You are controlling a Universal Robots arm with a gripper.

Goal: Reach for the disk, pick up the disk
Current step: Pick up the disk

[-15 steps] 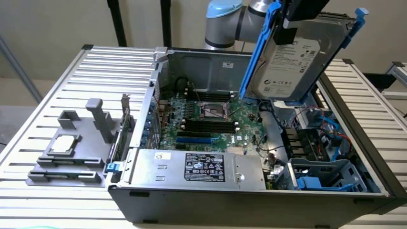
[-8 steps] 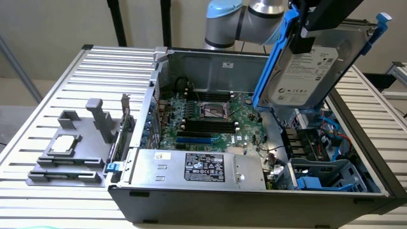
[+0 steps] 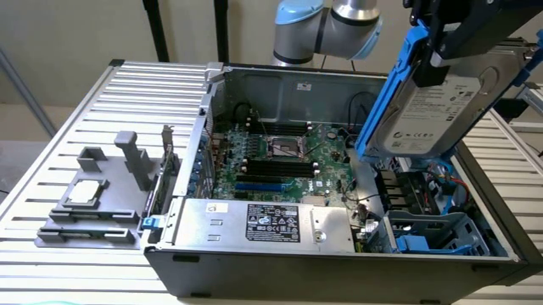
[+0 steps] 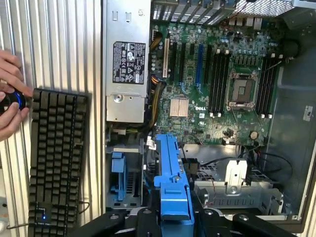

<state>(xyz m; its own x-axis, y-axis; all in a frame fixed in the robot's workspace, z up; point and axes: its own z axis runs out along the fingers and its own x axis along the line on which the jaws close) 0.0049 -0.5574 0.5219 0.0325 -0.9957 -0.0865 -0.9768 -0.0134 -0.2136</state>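
The hand [image 3: 441,60] is pinched on the disk [image 3: 441,105] and holds it in the air above the open computer case [image 3: 254,279], over the case's side toward the exterior view's right. The disk hangs tilted, its white label facing outward, with a blue rail [image 3: 395,82] running along its long edge. In the wrist view the same blue rail [image 4: 173,173] stands edge-on between the black fingers [image 4: 212,219], which press in on it from both sides. Below lies the motherboard [image 4: 217,79], beside the grey power supply box [image 4: 126,59]. A blue drive bay [image 3: 433,235] sits in the case's near corner. A keyboard [image 4: 57,158] rests on the desk [image 3: 76,121]; a person's hand [image 4: 10,98] seems to grip a small round device.
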